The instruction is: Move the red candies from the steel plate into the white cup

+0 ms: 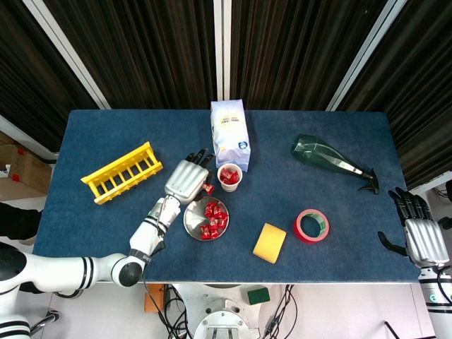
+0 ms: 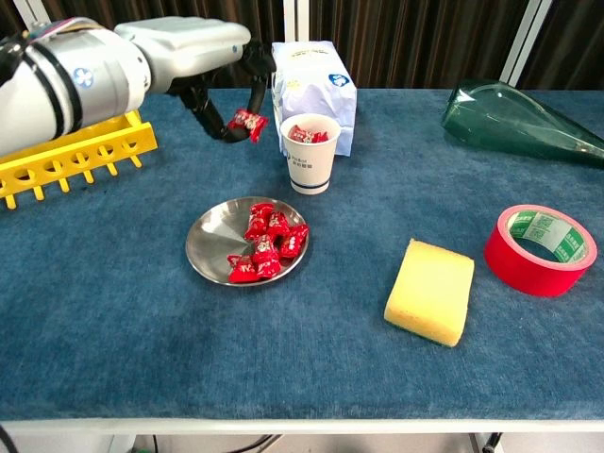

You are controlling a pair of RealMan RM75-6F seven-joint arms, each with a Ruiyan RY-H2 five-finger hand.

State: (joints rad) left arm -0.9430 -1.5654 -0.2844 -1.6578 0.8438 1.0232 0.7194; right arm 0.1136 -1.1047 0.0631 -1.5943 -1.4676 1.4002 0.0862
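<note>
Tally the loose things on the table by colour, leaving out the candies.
Yellow: 2, rack and sponge
White: 2, cup and bag
Red: 1, tape roll
Green: 1, bottle
Silver: 1, plate
Total: 7
</note>
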